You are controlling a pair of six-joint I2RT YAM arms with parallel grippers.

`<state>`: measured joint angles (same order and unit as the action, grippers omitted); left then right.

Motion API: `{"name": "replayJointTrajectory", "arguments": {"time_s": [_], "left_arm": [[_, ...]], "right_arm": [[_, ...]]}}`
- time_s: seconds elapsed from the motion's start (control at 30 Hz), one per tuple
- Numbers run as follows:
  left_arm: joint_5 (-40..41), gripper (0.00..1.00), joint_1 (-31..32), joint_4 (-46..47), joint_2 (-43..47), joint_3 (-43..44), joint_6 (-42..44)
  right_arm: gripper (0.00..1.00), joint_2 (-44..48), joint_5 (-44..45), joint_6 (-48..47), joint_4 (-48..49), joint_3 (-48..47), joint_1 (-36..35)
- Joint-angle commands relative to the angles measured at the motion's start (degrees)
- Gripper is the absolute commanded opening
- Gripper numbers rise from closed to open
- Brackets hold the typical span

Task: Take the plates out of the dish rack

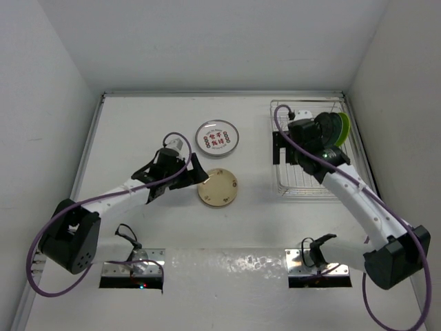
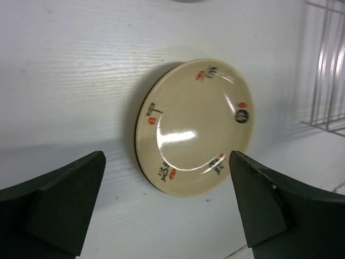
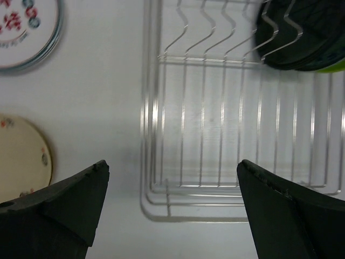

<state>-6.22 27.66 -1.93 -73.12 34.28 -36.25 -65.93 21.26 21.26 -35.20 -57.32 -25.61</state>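
Over the table (top cam), plates: tan plate (image 1: pixel 219 188) & white plate (image 1: pixel 217 138) lie flat on the table (image 1: pixel 151 124), well apart from the dish rack (image 1: pixel 303 181). Black plate (image 1: pixel 329 129) & green plate (image 1: pixel 343 125) stand upright at the rack's far right.
Top cam, arms: left gripper (image 1: pixel 196 174) sits just beside the tan plate. Right gripper (image 1: pixel 295 146) hangs over the rack, its fingers in plain view at its left edge.
Left wrist, gripper: fingers spread wide, nothing between them. Tan plate (image 2: pixel 194 127) lies flat just ahead, and we see no contact.
Right wrist, gripper: fingers spread wide & empty above bare rack (image 3: pixel 156 124) slots. Black plate (image 3: pixel 307 32) is upper right w/ the green one (image 3: pixel 334 66) behind it, both apart from the fingers.
Step, our read: two plates are out and two are left in the rack, so the right arm goes for the black plate next.
How-to, approach: we'd shift right & away, then line the fingers up so one goes down each face of the black plate.
How-to, grip: take the top rim only, clear of the prongs & the green plate.
How-to, lift: go straight up till free of the prongs, then carry it to bare table near the other two.
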Motion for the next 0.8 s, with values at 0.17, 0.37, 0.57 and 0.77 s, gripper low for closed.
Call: {"name": "replayJointTrajectory", "arguments": {"time_s": [0.17, 0.37, 0.57, 0.77], "left_arm": [[11.1, 1.00, 1.2, -18.0, 10.1, 7.4, 3.9], [10.0, 1.00, 1.5, -29.2, 21.5, 14.9, 8.4], [13.5, 1.00, 1.6, -30.9, 27.9, 14.5, 17.2], [2.5, 1.00, 1.4, -26.4, 25.5, 11.9, 18.8]], "right_arm": [[0.99, -13.5, 8.1, -5.3, -4.7, -18.3, 14.0], [0.98, -29.0, 9.9, -8.9, -6.0, -27.9, 20.9], [0.65, -38.7, 4.3, -10.7, -1.2, -32.3, 27.8], [0.60, -40.0, 6.5, -12.5, 4.3, -29.7, 28.0]]}}
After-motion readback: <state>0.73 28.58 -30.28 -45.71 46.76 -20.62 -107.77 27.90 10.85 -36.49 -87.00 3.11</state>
